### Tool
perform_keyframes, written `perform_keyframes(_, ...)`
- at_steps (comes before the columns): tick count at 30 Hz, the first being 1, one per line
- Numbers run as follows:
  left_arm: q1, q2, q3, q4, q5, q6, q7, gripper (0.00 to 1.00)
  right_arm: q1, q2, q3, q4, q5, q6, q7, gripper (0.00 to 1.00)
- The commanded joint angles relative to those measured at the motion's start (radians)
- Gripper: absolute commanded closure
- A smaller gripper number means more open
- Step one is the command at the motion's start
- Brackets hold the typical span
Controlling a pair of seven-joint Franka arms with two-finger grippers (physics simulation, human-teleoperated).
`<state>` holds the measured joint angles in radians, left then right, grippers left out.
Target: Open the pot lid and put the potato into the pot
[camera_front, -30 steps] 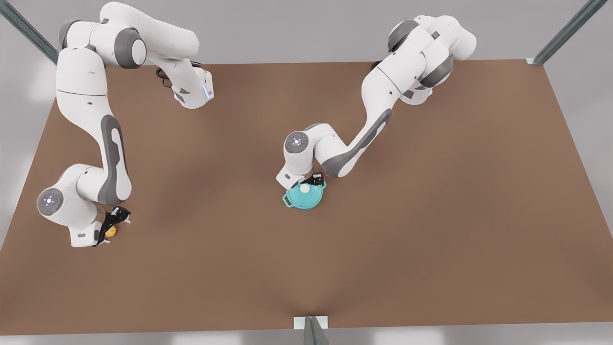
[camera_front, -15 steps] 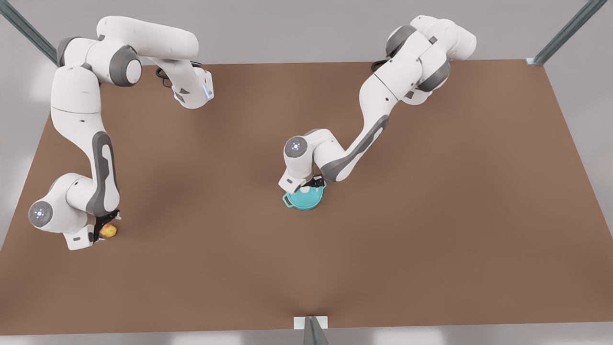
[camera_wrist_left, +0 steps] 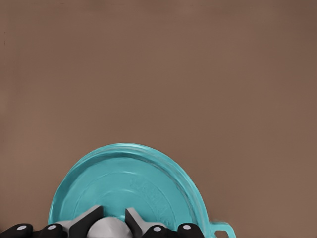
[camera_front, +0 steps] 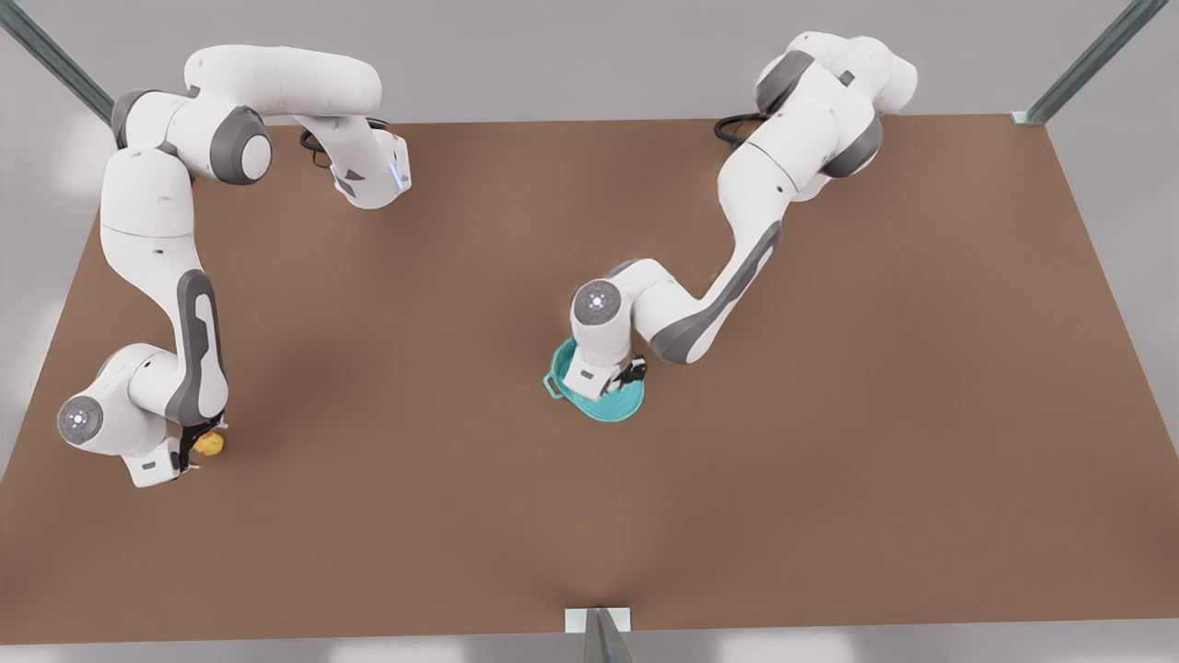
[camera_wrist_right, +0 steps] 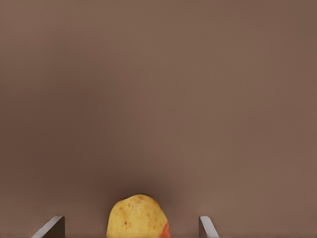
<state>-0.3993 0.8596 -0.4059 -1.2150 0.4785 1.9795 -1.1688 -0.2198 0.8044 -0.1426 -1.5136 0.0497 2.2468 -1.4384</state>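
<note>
My left gripper (camera_front: 629,376) is shut on the white knob (camera_wrist_left: 106,230) of the teal pot lid (camera_front: 619,406). The lid hangs shifted toward the front view's right of the teal pot (camera_front: 556,366), whose rim and one looped handle (camera_wrist_left: 221,229) peek out past it. In the left wrist view the pot lid (camera_wrist_left: 130,181) hides the pot's inside. At the front view's left, my right gripper (camera_front: 195,446) stands open over the potato (camera_front: 211,443). The yellow potato (camera_wrist_right: 137,216) with its reddish patch lies between the fingertips (camera_wrist_right: 52,226) without touching them.
The brown table (camera_front: 829,414) reaches to metal frame posts (camera_front: 601,635) at its front edge and its back corners. Both arm bases stand along the back edge.
My left gripper has carried the lid off the pot's centre toward the front view's right. My right gripper came down around the potato and shifted slightly.
</note>
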Motion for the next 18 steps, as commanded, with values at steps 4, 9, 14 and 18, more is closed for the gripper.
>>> perform_keyframes(4, 0.145, 0.150, 0.076, 0.014, -0.001, 0.242, 0.333, 0.69, -0.006, 0.001, 0.000, -0.013, 0.004, 0.050, -0.094, 0.00)
perform_keyframes(9, 0.143, 0.136, 0.082, 0.020, 0.000, 0.154, 0.449, 0.00, -0.019, 0.001, 0.001, -0.023, 0.004, 0.051, -0.106, 0.00)
perform_keyframes(14, 0.431, -0.227, -0.082, 0.061, -0.156, -0.587, 1.041, 0.00, -0.023, 0.009, 0.001, -0.046, 0.007, 0.089, -0.116, 0.00)
perform_keyframes(18, 0.735, -0.596, -0.159, -0.367, -0.339, -0.249, 1.066, 0.00, -0.021, 0.009, 0.005, -0.051, 0.007, 0.086, -0.116, 0.03)
